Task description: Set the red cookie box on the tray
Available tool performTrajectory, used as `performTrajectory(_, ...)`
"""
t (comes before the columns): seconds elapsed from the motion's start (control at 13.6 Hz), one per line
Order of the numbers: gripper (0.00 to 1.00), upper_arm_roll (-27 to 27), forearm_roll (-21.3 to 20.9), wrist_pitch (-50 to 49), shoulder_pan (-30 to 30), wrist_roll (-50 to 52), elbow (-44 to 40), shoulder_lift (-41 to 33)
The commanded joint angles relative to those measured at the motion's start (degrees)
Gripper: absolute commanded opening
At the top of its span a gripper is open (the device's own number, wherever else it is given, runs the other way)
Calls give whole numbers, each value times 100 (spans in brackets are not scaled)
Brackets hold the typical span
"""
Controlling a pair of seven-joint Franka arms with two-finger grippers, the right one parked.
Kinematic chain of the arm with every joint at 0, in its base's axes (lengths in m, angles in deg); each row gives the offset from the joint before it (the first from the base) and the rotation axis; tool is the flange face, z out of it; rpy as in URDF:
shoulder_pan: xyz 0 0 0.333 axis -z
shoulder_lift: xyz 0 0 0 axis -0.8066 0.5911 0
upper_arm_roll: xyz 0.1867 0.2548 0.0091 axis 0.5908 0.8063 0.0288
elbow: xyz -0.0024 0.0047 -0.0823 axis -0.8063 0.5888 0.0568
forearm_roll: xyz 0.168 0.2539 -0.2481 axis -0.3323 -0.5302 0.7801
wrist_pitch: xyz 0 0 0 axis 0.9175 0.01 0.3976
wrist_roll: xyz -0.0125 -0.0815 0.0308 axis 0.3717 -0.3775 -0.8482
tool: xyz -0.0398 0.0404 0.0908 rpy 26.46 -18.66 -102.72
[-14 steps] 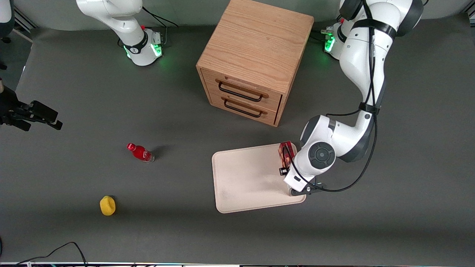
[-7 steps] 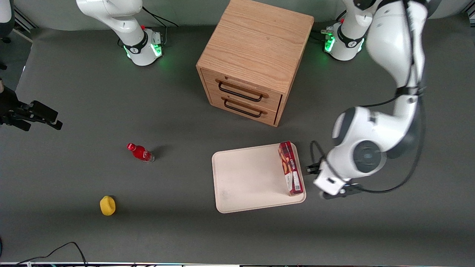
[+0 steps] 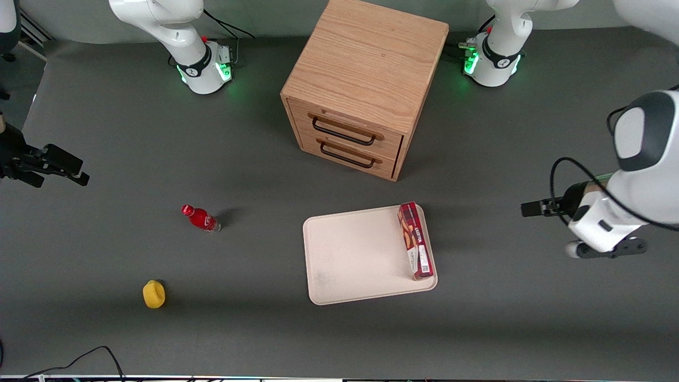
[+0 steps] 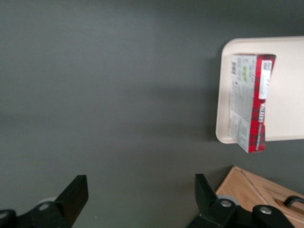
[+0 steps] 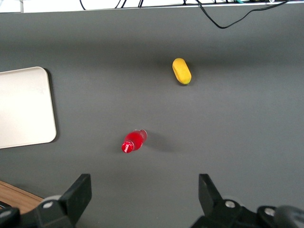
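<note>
The red cookie box [image 3: 416,241] stands on its long narrow side on the cream tray [image 3: 355,254], along the tray's edge toward the working arm's end. It also shows in the left wrist view [image 4: 249,102], resting on the tray [image 4: 285,85]. The left arm's gripper [image 3: 533,208] is open and empty, raised above bare table well away from the tray, toward the working arm's end of the table. In the left wrist view the gripper [image 4: 140,180] has its fingers wide apart with only grey table between them.
A wooden two-drawer cabinet [image 3: 366,85] stands farther from the front camera than the tray. A small red bottle [image 3: 200,218] and a yellow object [image 3: 154,294] lie toward the parked arm's end of the table.
The gripper has let go of the box on the tray, then risen and swung away toward the working arm's end. The box stays on the tray.
</note>
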Motion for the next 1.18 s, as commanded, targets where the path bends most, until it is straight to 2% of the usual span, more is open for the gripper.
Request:
performTrajectory(0.0,100,9,-267,1298,-155,-116,1945,-1301)
performTrajectory(0.22,100,96,-566,1259,-226,-755,2170,-1760)
performTrajectory(0.37,100,290,-594,1136,-226,-1056,2109,-1963)
performTrajectory(0.52,100,282,-602,706,-199,-1057,1724,-1868)
performTrajectory(1.11,100,255,-541,265,-155,-1048,1291,-1656)
